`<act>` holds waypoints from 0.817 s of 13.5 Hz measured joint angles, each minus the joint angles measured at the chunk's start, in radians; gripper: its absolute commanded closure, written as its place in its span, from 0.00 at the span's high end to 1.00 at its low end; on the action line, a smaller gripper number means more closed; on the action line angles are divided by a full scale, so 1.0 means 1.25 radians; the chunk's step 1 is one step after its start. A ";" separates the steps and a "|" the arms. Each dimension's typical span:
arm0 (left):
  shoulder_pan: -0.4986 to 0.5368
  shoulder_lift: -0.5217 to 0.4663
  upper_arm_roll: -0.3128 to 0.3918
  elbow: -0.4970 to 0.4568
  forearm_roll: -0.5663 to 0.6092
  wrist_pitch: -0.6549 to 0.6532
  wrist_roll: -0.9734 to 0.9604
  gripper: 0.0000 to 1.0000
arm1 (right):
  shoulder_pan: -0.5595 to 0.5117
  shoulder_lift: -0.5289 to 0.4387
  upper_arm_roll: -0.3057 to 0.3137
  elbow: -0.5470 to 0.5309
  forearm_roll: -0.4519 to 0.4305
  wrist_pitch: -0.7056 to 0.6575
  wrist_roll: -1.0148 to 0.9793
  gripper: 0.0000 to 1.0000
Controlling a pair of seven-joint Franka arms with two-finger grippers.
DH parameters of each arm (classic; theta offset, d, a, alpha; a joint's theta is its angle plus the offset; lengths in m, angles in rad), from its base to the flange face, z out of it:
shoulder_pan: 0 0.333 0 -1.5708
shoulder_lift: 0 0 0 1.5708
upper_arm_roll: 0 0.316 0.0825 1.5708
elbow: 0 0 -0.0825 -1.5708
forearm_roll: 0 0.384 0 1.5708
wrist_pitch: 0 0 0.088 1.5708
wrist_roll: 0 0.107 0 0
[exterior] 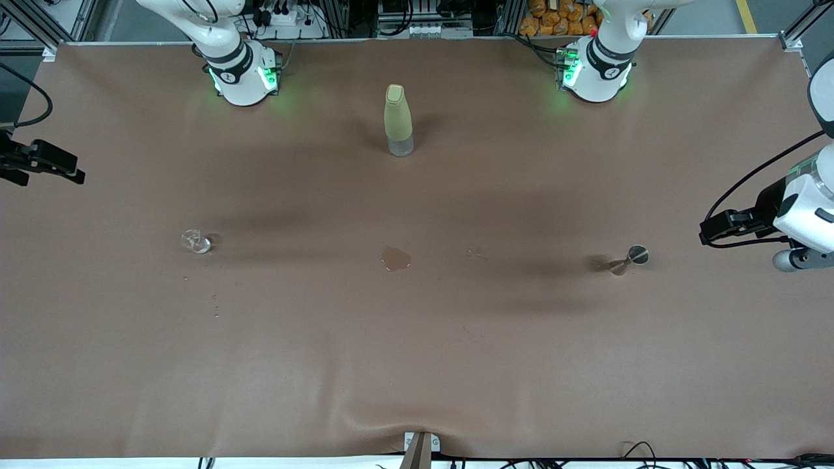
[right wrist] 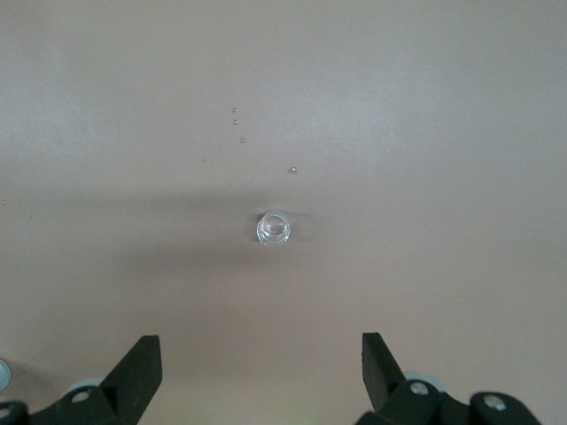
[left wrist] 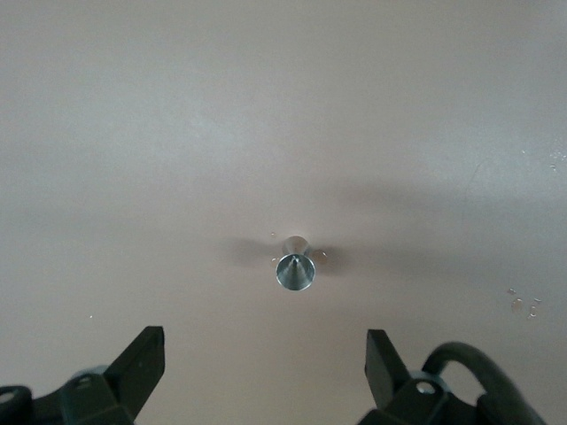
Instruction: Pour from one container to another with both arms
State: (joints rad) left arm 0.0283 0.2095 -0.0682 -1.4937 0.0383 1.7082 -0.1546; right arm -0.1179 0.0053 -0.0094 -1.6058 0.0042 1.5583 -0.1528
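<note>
The tiny clear glass cup [exterior: 195, 241] stands on the brown table toward the right arm's end, and it also shows in the right wrist view [right wrist: 273, 228]. The small silvery metal cup [exterior: 629, 258] with a thin waist stands toward the left arm's end and is seen from above in the left wrist view [left wrist: 295, 266]. My right gripper [exterior: 68, 168] hovers at the table's edge, apart from the glass cup, open and empty [right wrist: 261, 345]. My left gripper [exterior: 713, 229] hovers at the other end, apart from the metal cup, open and empty [left wrist: 266, 341].
A tall yellow-green bottle [exterior: 398, 120] stands midway between the two arm bases. A small wet puddle [exterior: 396, 258] lies mid-table, between the two cups. Droplets [exterior: 215, 306] dot the cloth near the glass cup. A wrinkle [exterior: 391, 417] rises at the cloth's near edge.
</note>
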 measured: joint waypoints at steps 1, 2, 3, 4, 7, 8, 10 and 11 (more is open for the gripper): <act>0.000 0.000 0.000 0.000 0.000 0.000 0.000 1.00 | 0.000 0.000 0.000 -0.001 0.000 0.001 -0.002 1.00; 0.000 0.000 0.000 0.000 0.000 0.000 0.000 1.00 | 0.000 0.000 0.000 -0.003 0.000 0.002 -0.003 1.00; 0.000 0.000 0.000 0.000 0.000 -0.001 0.000 1.00 | 0.000 0.001 0.000 -0.006 0.000 0.004 -0.006 1.00; 0.000 0.000 0.000 0.000 0.000 -0.001 0.000 1.00 | 0.000 0.002 0.000 -0.013 0.001 0.011 -0.015 1.00; 0.000 0.000 -0.001 0.000 0.000 -0.002 0.000 1.00 | -0.012 0.011 -0.001 -0.032 0.033 0.028 -0.101 1.00; 0.000 0.000 -0.001 0.000 0.000 -0.004 0.000 1.00 | -0.028 0.020 -0.001 -0.034 0.046 0.030 -0.160 1.00; 0.000 0.000 -0.002 0.000 0.000 -0.009 0.000 1.00 | -0.072 0.044 -0.001 -0.035 0.074 0.048 -0.305 1.00; -0.001 0.000 -0.002 0.000 0.000 -0.010 0.000 1.00 | -0.095 0.057 -0.001 -0.035 0.097 0.055 -0.373 1.00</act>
State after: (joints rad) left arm 0.0276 0.2095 -0.0710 -1.4941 0.0383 1.6961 -0.1542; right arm -0.2368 0.0764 -0.0112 -1.6495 0.1258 1.6272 -0.6186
